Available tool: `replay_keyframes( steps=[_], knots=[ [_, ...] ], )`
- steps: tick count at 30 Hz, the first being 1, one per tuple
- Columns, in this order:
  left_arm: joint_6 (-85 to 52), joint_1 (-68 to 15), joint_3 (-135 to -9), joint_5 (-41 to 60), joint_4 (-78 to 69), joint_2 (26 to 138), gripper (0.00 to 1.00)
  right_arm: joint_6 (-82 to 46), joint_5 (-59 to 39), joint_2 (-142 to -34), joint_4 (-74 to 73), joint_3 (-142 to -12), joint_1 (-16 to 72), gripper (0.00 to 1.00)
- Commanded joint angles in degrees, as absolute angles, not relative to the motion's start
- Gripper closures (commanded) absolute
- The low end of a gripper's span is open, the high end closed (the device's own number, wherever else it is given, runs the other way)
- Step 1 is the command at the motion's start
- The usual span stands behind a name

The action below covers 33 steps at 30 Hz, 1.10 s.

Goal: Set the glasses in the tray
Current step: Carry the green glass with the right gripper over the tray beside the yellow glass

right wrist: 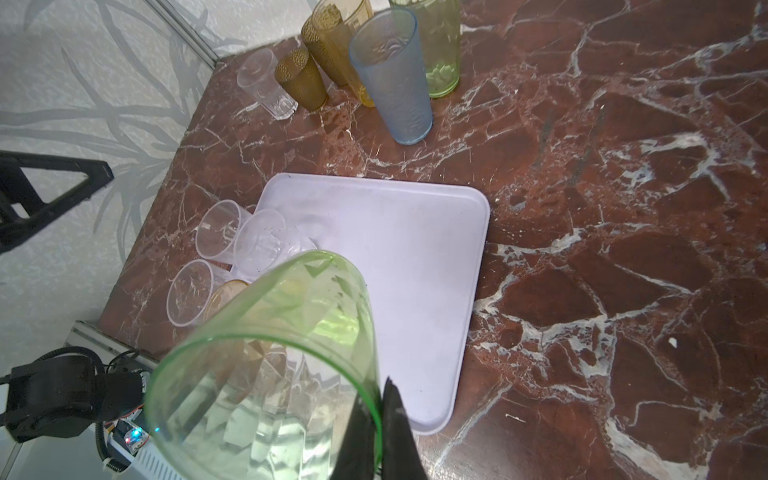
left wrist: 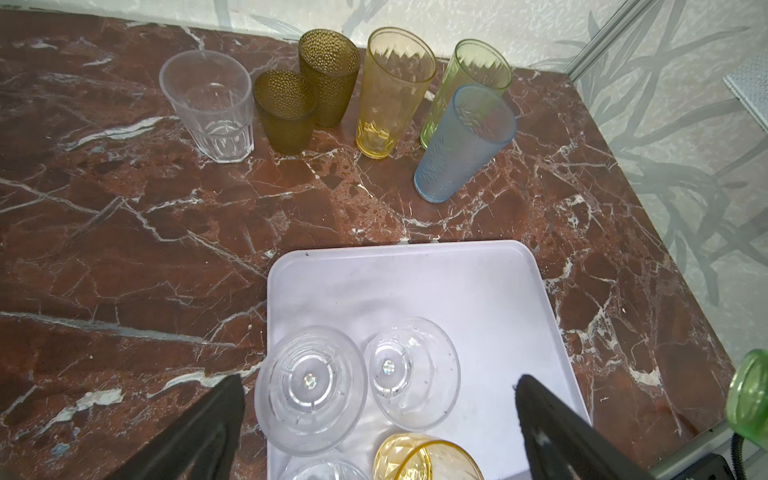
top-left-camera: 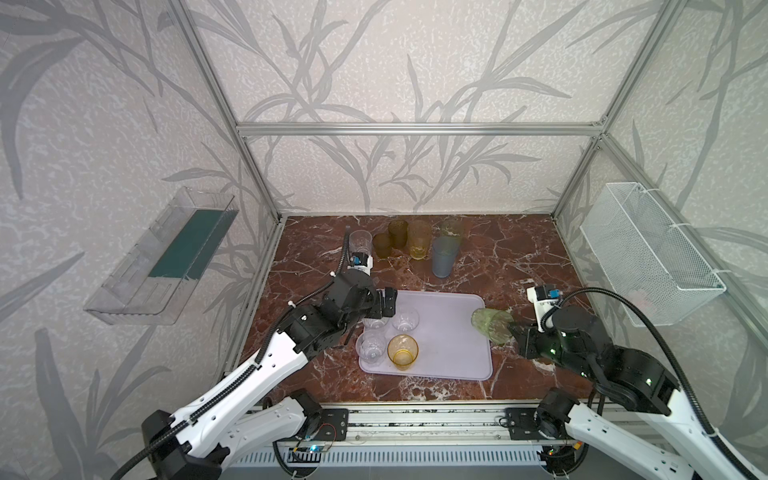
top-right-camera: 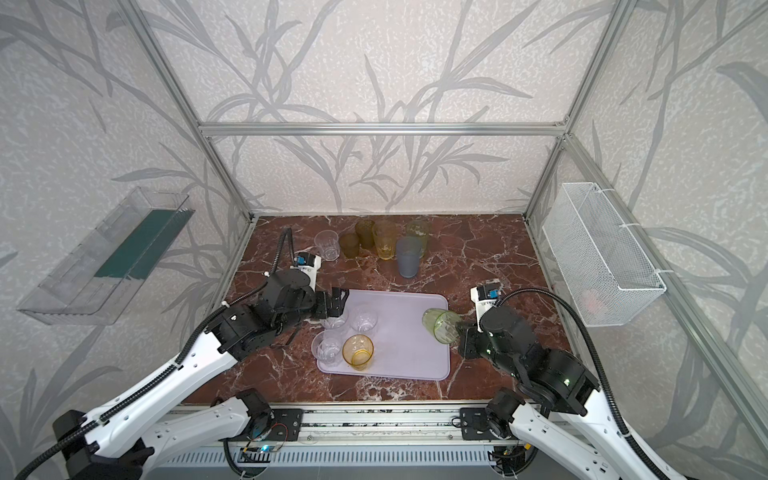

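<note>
We see the tray (top-left-camera: pixel 449 332) lying on the table (top-left-camera: pixel 519 257), in the middle and toward the front. On its left part four glasses (top-left-camera: pixel 402 351) stand two by two, and the left gripper (top-left-camera: pixel 390 302) hangs over the rear-left one. Behind the tray, near the back wall, six more glasses (top-left-camera: pixel 419 241) stand on the table in a loose row. At the tray's right rim the right gripper (top-left-camera: pixel 513 328) holds a tilted glass (top-left-camera: pixel 492 325). A bin (top-left-camera: pixel 166 266) hangs on the left wall and a basket (top-left-camera: pixel 648 257) on the right.

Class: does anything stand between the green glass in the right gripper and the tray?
Nothing visible does. The green glass hangs at the tray's right edge; that side is bare, four glasses stand on its left.
</note>
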State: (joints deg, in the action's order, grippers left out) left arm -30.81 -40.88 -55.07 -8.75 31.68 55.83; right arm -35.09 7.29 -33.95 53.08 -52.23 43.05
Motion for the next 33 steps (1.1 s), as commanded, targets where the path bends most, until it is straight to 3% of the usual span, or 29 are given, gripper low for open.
replay_keyframes(
  steps=[1,22,33],
  knots=[
    [-30.12,-41.13,-53.78,-11.74,29.53,53.96,0.01,-34.9,4.76,-35.44,53.15,-52.37,42.89,1.0],
    [-30.12,-41.12,-51.36,-12.43,27.95,53.53,0.01,-40.66,-0.75,-39.62,46.67,-45.55,43.15,1.0],
    [-29.82,-40.96,-50.64,-14.23,26.96,53.64,0.01,-45.06,0.8,-43.74,39.18,-40.25,48.26,1.0]
  ],
)
